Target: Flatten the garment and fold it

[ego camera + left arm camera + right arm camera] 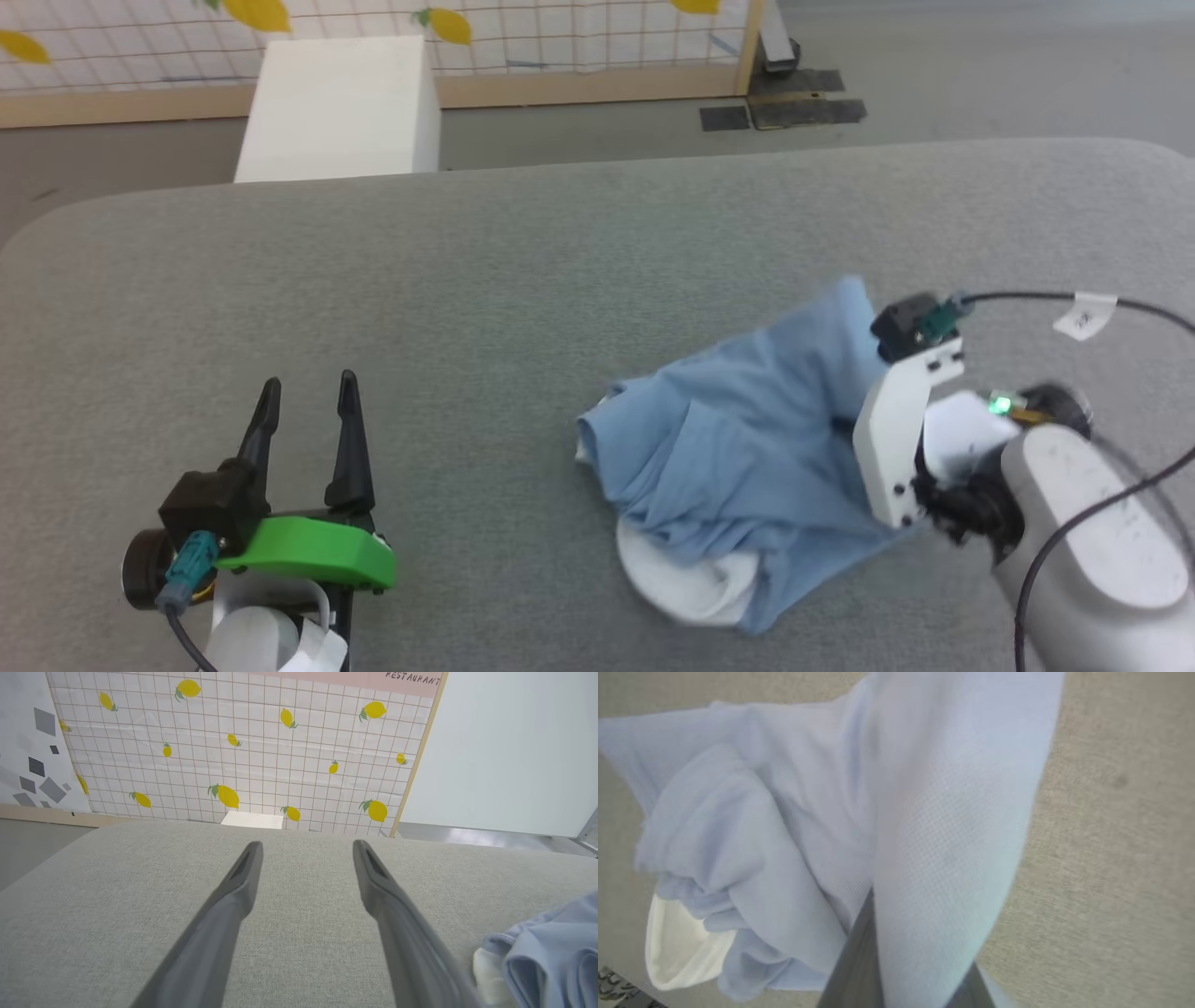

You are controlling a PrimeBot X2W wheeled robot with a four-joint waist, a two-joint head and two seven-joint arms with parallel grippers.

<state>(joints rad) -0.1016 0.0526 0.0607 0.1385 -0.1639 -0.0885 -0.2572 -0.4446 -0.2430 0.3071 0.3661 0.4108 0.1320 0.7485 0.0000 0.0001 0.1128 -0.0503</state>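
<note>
Light blue and crumpled, the garment (738, 448) lies right of centre on the grey fabric table (467, 280), its white lining (691, 579) turned out at the near edge. My right wrist view gives what the head view hides behind the white wrist bracket (896, 439): the right gripper (915, 970) pinched on a raised fold of cloth. That forearm (1092, 523) reaches in from the lower right. The left gripper (309, 381) rests well apart at lower left, fingers spread wide over bare table.
</note>
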